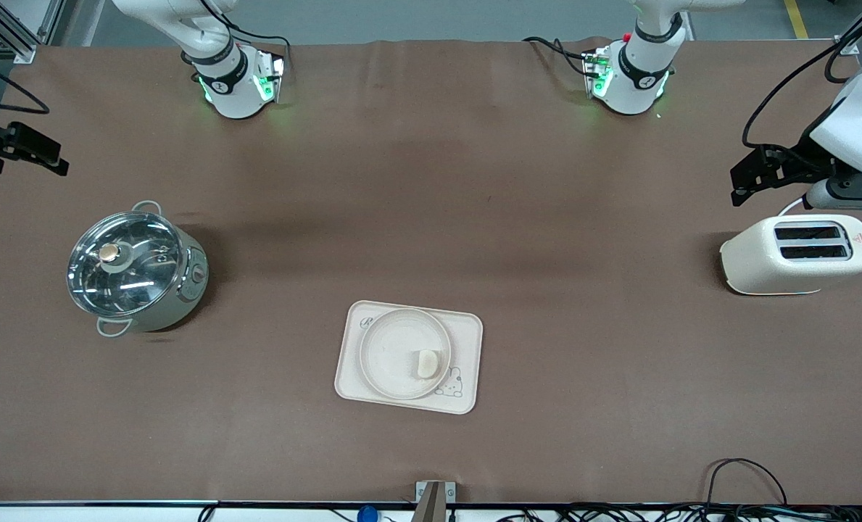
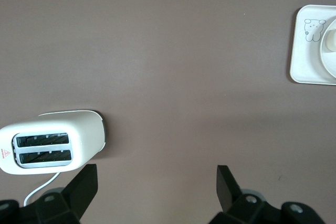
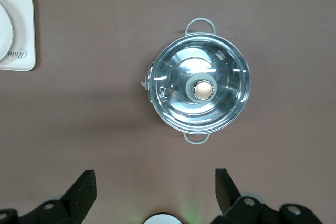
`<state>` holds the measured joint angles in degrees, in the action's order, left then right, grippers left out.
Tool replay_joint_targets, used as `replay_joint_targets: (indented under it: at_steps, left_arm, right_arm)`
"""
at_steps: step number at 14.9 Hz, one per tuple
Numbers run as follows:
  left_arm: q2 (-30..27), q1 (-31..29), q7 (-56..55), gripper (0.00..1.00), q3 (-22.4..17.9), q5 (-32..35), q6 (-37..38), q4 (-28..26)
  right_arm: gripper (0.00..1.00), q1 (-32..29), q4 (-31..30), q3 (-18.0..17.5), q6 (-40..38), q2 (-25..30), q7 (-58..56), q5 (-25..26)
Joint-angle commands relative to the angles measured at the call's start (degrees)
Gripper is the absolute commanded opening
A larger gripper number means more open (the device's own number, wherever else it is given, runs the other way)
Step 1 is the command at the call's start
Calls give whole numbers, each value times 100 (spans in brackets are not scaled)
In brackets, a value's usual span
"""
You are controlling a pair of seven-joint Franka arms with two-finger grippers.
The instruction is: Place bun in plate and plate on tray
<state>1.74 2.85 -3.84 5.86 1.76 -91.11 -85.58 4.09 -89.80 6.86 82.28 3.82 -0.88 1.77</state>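
Looks like everything is pretty much sorted here: the bun is seen lying in the plate, off toward the rim on the left arm's side, and the plate is sat on the tray, covering most of it so only part of the lettering and the bunny drawing are left showing. Taking the tray as the landmark, both grippers are held well apart from it and high up. The left gripper is held over the counter by the toaster, out at the left arm's end, with the jaws spread wide and nothing between them; one end of the tray is caught at the edge of the left wrist view. The right gripper is hung over the counter next to the lidded pot, out at the right arm's end from the tray, jaws equally wide apart and empty. No long axis worth worrying about is offered by the round plate, and the bun is a stubby lump, so approach angle hardly matters. Neither arm can really be called nearer, as the tray lies roughly midway between them. Judging from this, no further move is needed; the left arm would be reckoned as just waiting, the right as still moving.
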Motion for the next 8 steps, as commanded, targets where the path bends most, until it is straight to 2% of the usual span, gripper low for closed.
replay_joint_targets:
  at_steps: [1, 8]
  left_arm:
    - [-42, -21, 94, 100, 12, 96, 59, 33]
    - [-24, -12, 6, 100, -5, 105, 59, 67]
  right_arm:
    - [100, -40, -266, -141, 148, 216, -17, 193]
    - [100, -22, -424, -141, 104, 444, 9, 184]
